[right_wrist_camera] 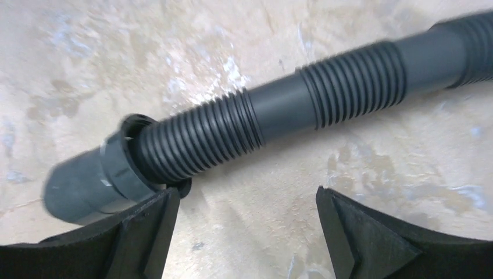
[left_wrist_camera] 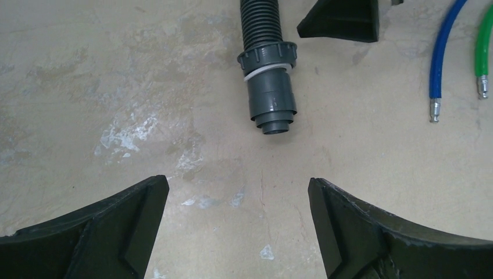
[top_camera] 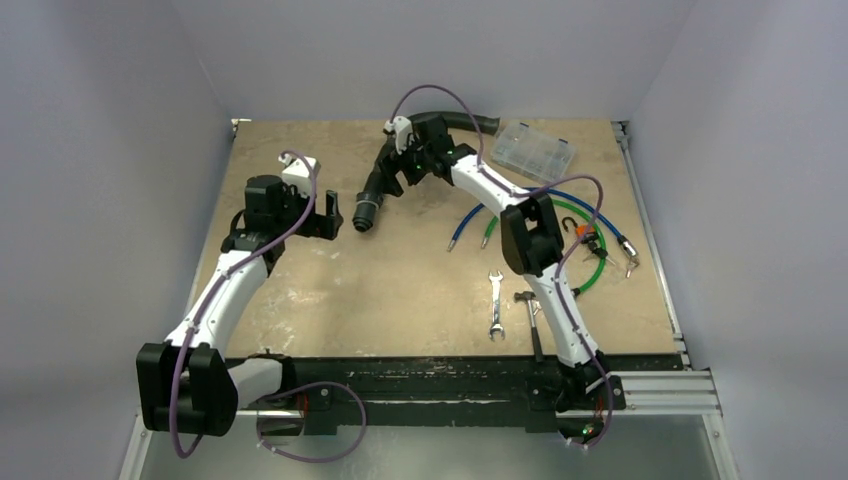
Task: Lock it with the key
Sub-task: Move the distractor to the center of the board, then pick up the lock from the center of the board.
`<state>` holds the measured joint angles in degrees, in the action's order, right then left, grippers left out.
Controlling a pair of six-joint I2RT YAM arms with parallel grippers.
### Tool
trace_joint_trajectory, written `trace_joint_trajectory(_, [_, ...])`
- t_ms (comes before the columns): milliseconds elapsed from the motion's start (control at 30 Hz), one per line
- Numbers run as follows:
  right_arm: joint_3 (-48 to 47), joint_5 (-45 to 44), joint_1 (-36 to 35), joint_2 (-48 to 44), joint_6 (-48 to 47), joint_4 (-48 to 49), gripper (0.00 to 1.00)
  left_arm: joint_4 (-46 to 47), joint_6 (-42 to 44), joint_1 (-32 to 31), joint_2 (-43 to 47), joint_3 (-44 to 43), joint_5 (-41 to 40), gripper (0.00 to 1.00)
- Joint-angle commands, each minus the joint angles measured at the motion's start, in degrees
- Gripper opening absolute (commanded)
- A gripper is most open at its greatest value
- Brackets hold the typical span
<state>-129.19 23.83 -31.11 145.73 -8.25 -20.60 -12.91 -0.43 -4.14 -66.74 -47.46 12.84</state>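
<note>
I cannot make out a lock or a key for certain. A small black and orange item (top_camera: 591, 240) lies among the cables at the right, too small to identify. My left gripper (top_camera: 328, 215) is open and empty; in its wrist view (left_wrist_camera: 238, 186) bare table lies between the jaws. My right gripper (top_camera: 395, 175) is open and empty above a dark grey corrugated hose (top_camera: 367, 210). In the right wrist view (right_wrist_camera: 247, 197) the hose (right_wrist_camera: 232, 122) runs just beyond the jaws. The hose's coupling end (left_wrist_camera: 268, 87) points toward my left gripper, apart from it.
A clear plastic parts box (top_camera: 534, 150) stands at the back right. Blue (top_camera: 470, 222) and green (top_camera: 598, 262) cables lie at the right. A wrench (top_camera: 495, 305) and a small hammer (top_camera: 531, 320) lie near the right arm. The blue cable end (left_wrist_camera: 435, 107) shows too.
</note>
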Motion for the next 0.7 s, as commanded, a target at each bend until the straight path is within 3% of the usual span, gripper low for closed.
trace_joint_trajectory(0, [5.6,2.5,2.1,-17.4,-4.5,-0.6,0.99,1.9,0.1,0.5,2.5,0.1,6.0,1.00])
trace_joint_trajectory(167, [19.1,9.9,10.7,-33.6,-11.1,-13.2,0.99,2.2,3.7,0.5,2.8,1.1,11.2,1.00])
trace_joint_trajectory(400, [37.5,7.3,26.5,-50.8,-26.2,-30.4,0.99,1.6,5.2,0.5,2.7,1.0,14.6,1.00])
trace_joint_trajectory(567, [50.7,6.2,39.4,-58.2,-30.2,-34.6,0.97,1.3,4.6,0.5,3.4,0.6,15.1,1.00])
trace_joint_trajectory(667, [57.0,4.1,44.7,-61.0,-30.7,-32.3,0.96,1.3,4.6,0.4,4.0,0.8,15.2,1.00])
